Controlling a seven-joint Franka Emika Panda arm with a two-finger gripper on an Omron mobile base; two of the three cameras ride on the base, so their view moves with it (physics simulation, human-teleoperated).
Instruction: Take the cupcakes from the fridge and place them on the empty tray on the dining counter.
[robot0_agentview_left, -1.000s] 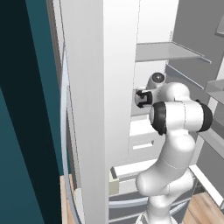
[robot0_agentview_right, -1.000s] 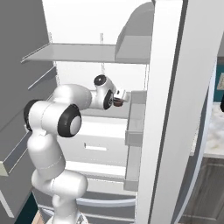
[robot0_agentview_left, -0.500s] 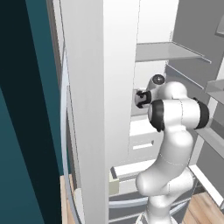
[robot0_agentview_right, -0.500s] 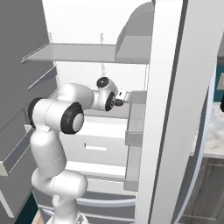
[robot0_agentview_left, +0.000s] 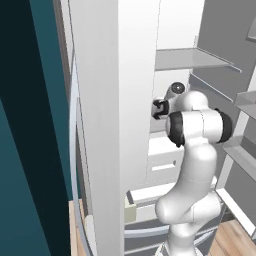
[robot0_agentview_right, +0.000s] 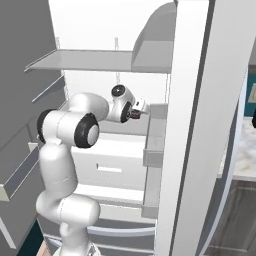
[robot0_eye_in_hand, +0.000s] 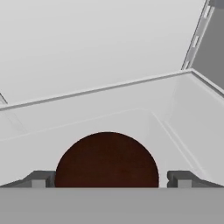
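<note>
Between the earlier frames and this moment the arm had folded a little further, its dark-banded elbow joint sliding across while the hand stayed at much the same height inside the fridge (robot0_agentview_right: 195, 125), and the cameras themselves had not shifted. From the hand camera, the gripper (robot0_eye_in_hand: 107, 179) stood with its jaws spread wide, one dark fingertip (robot0_eye_in_hand: 39, 179) at the left of the picture's bottom and the other at the right. A cupcake (robot0_eye_in_hand: 107, 159), round and dark brown, sat squarely between them, filling most of the gap, with a thin sliver of white showing on either side, so the tips flanked it without visibly pressing on it (whether they actually touched could not be told from that angle). It rested on a white interior floor, with a raised white lip running across behind it and a corner of the compartment off to the upper right. In the left base view the hand (robot0_agentview_left: 161, 107) was tucked just behind the edge of the open fridge door, below a grey shelf (robot0_agentview_left: 192, 59). In the right base view the wrist (robot0_agentview_right: 131, 109) pointed toward the door-side bins, beneath the same shelf and above the white drawers (robot0_agentview_right: 107, 167). The cupcake itself was hidden by the hand in the left base view.
</note>
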